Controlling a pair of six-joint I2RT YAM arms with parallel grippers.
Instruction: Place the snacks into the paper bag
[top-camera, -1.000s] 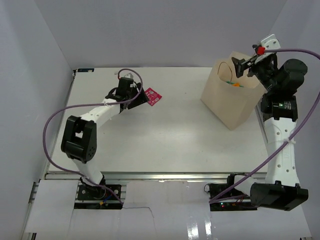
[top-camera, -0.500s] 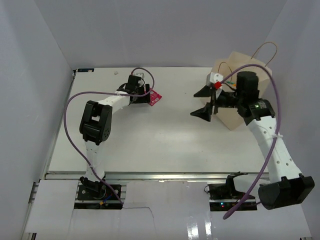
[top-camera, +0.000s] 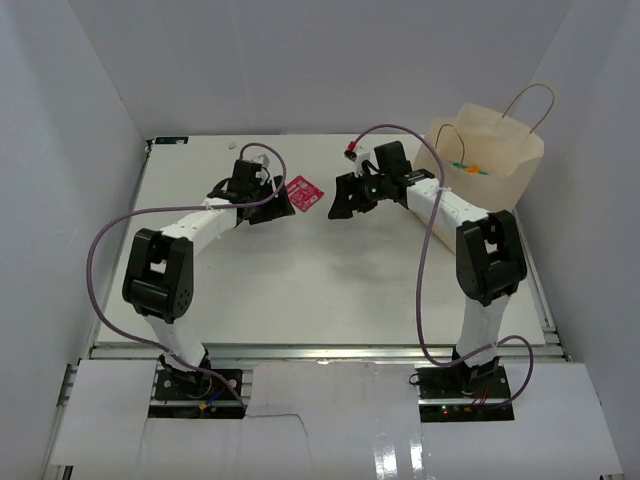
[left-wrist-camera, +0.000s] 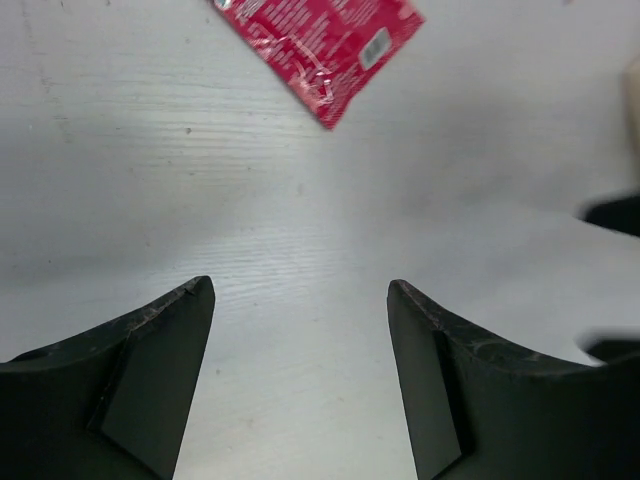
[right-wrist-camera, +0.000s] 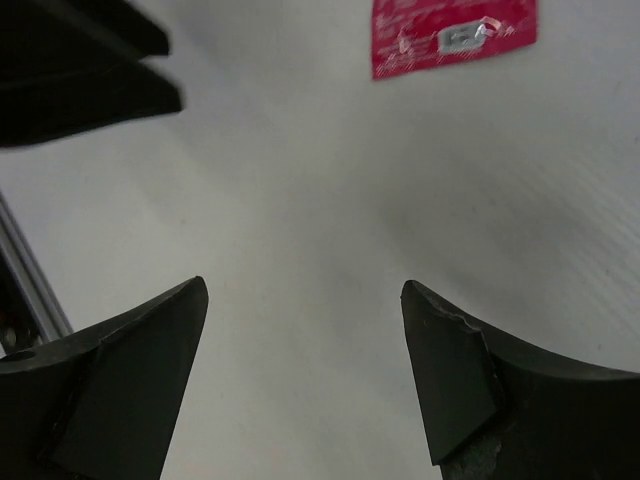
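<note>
A small pink-red square packet (top-camera: 306, 192) lies flat on the white table at the back middle. It also shows at the top of the left wrist view (left-wrist-camera: 320, 45) and of the right wrist view (right-wrist-camera: 452, 35). My left gripper (top-camera: 279, 202) is open and empty just left of it. My right gripper (top-camera: 337, 201) is open and empty just right of it. The tall beige paper bag (top-camera: 487, 185) stands at the back right, its mouth open, with orange and teal-green packets (top-camera: 466, 167) showing inside. The purple packet is hidden.
White walls close in the table (top-camera: 330, 290) at the back and on both sides. Purple cables loop over both arms. The left gripper's fingers show as a dark shape (right-wrist-camera: 80, 75) at the top left of the right wrist view.
My right arm has swung from above the bag down and left to the table beside the pink-red packet. My left gripper has barely moved. The packet has stayed put.
</note>
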